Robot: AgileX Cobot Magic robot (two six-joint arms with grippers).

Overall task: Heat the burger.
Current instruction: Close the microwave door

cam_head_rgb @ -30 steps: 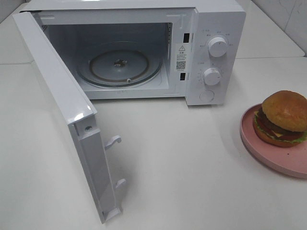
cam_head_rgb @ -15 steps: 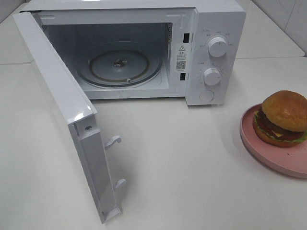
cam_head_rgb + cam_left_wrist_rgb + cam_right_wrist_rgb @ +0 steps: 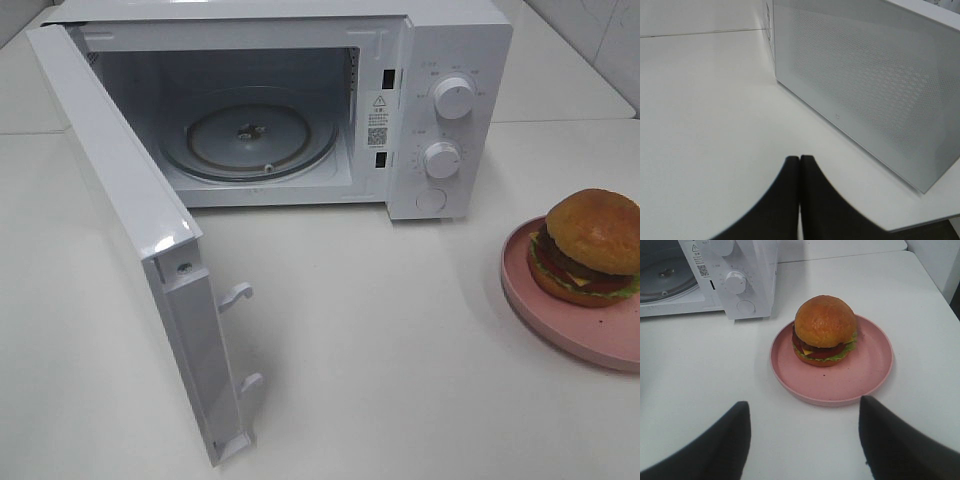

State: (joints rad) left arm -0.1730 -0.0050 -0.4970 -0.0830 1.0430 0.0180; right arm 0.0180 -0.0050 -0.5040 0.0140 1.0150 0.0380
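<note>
The burger [image 3: 590, 246] with a golden-brown bun sits on a pink plate [image 3: 560, 310] at the right of the table; the right wrist view shows both, burger [image 3: 824, 330] on plate [image 3: 865, 375]. The white microwave [image 3: 450, 40] stands at the back with its door [image 3: 130, 230] swung wide open and its glass turntable [image 3: 250, 140] bare. My right gripper [image 3: 804, 432] is open, fingers spread just short of the plate's near rim. My left gripper [image 3: 800, 172] is shut and empty, beside the outer face of the open door [image 3: 865, 85]. Neither gripper shows in the high view.
The microwave's two knobs [image 3: 454, 98] and button are on its right panel. The open door juts forward over the left of the table. The table edge lies close to the plate on the right.
</note>
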